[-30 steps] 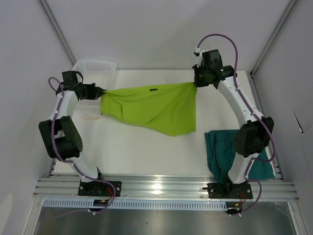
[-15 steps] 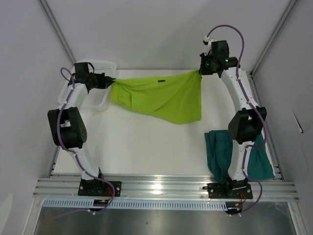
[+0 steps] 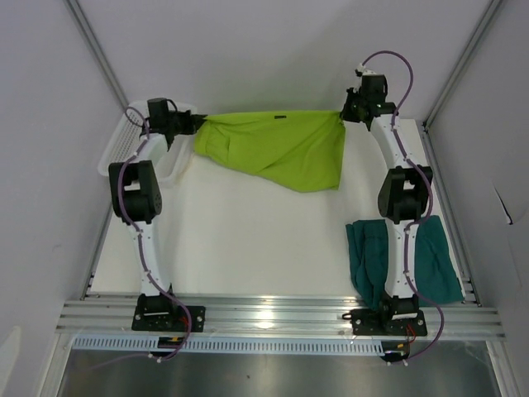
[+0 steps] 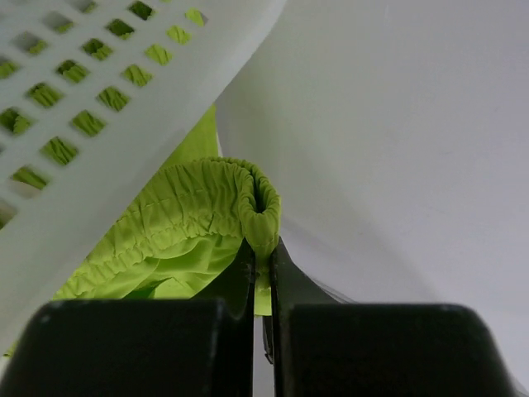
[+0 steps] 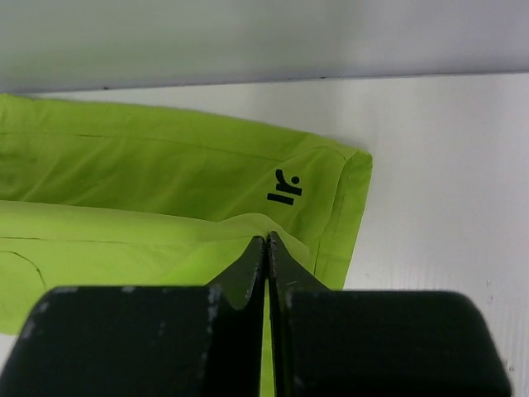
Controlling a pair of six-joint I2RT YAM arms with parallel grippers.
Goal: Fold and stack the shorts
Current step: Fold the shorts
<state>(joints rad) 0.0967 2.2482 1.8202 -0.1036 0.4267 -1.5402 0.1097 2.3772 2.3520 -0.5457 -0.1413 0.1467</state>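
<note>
The lime yellow-green shorts [image 3: 277, 147] hang stretched across the far end of the table between both arms. My left gripper [image 3: 197, 124] is shut on their elastic waistband [image 4: 248, 203] at the left end, beside the basket. At the right end my right gripper [image 3: 344, 117] is shut on a thin fold of the same shorts [image 5: 165, 207], near a small black logo [image 5: 284, 188]. The dark teal shorts [image 3: 388, 260] lie on the table at the near right, partly hidden behind the right arm.
A white mesh basket [image 3: 124, 145] stands at the far left corner, its wall [image 4: 99, 91] close beside my left gripper. The grey back wall rises just behind the stretched shorts. Bare white tabletop [image 3: 248, 240] spreads through the middle and near left.
Both arms have reached toward the far end of the table, carrying the lime shorts with them. The shorts stay stretched between the two grippers. The teal pair has not moved.
</note>
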